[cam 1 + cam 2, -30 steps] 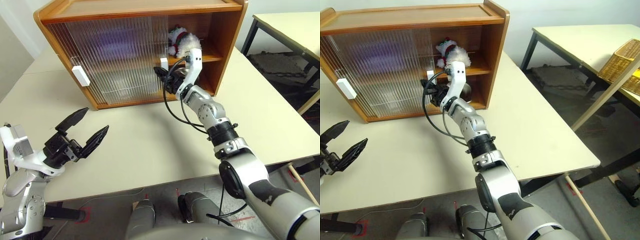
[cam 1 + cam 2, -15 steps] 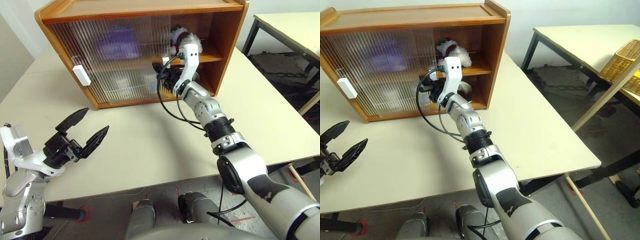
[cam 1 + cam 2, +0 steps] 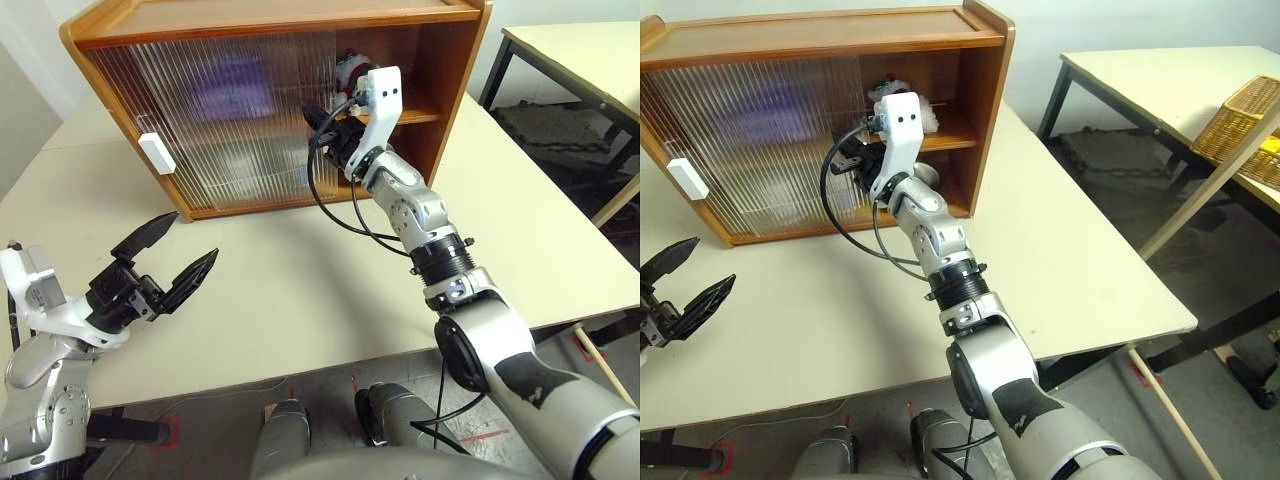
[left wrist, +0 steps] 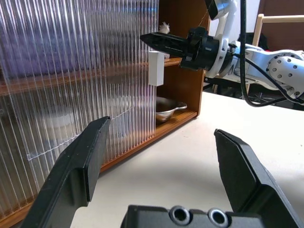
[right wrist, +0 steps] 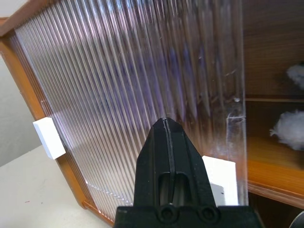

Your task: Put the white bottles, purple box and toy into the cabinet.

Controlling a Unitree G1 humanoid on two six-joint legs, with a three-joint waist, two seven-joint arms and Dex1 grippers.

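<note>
The cabinet stands at the back of the table, its ribbed doors covering the left and middle and its right bay open. The toy sits on the inner shelf in that open bay, partly behind my right wrist. A purple blur behind the door is the purple box. The white bottles are hidden behind the ribbed doors. My right gripper is shut and empty, in front of the door's edge just above its white handle. My left gripper hangs open and empty over the table's near left.
A shiny metal bowl lies on the cabinet floor in the open bay. The other door's white handle is at the left. The cream table stretches in front. A second table with a wicker basket stands to the right.
My right gripper has risen along the door's edge, from level with the white handle to above it, and its wrist has rolled. The left arm has kept still.
</note>
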